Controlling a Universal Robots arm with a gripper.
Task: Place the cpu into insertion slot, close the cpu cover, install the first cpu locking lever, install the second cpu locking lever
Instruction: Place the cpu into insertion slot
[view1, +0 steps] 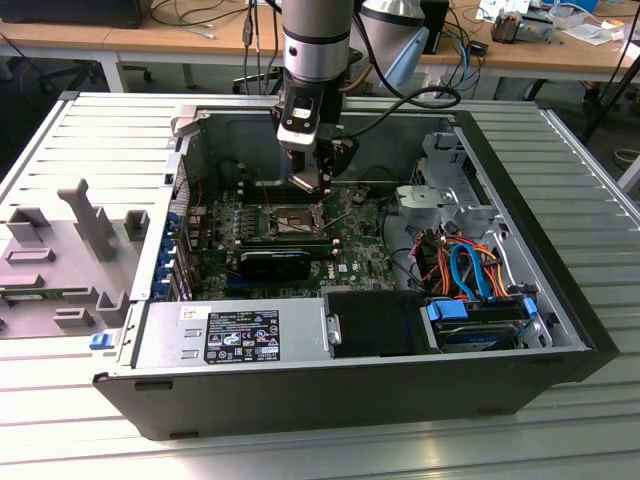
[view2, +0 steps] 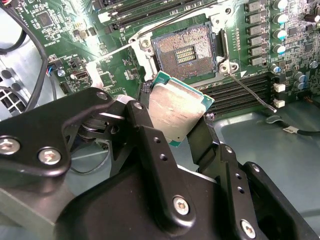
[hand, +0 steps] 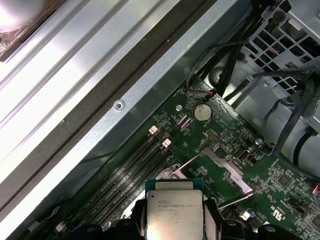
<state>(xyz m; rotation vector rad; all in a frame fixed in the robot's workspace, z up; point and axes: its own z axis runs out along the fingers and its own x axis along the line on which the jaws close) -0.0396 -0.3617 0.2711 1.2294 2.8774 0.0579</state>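
Observation:
My gripper (view1: 318, 190) hangs inside the open computer case, just above the motherboard, shut on the cpu. The cpu (view2: 181, 107) is a small square chip with a silvery top and a green edge, clamped by two opposite sides between the black fingers (view2: 145, 125). It also shows in the first wrist view as the cpu (hand: 173, 212). The insertion slot (view2: 186, 52) lies open a short way beyond the chip, its pin field bare. The cpu cover (hand: 227, 170) stands swung up from the socket. A thin wire locking lever (view2: 252, 94) sticks out unlatched beside the socket.
Long black memory slots (view2: 240, 85) run beside the socket. A black card (view1: 272, 262) sits nearer the front. The power supply (view1: 235, 335) and a drive cage with orange and blue cables (view1: 465, 270) fill the case front. A grey fixture (view1: 70, 250) lies on the table at the exterior view's left.

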